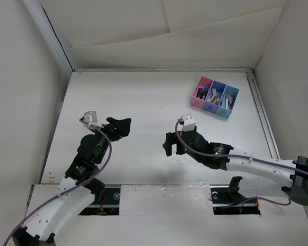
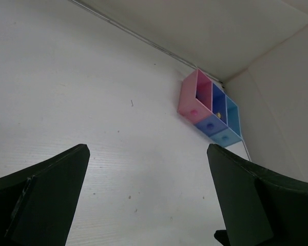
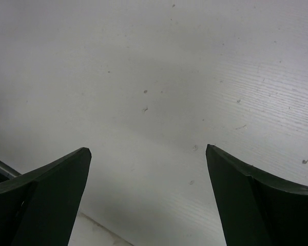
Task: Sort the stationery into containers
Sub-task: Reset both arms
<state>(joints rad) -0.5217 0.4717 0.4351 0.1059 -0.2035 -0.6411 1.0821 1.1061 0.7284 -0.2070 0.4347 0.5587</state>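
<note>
The three-compartment tray, with pink, dark blue and cyan bins in a row, stands at the far right of the table. Several stationery items stand inside its bins. The tray also shows in the left wrist view, far ahead and to the right of the fingers. My left gripper is open and empty over bare table at centre left; its fingers are wide apart. My right gripper is open and empty over bare table at the centre, with its fingers wide apart. No loose stationery shows on the table.
White walls close in the table on the left, back and right. A rail runs along the right edge. A step down to the near panel shows under the right gripper. Purple cables run along both arms.
</note>
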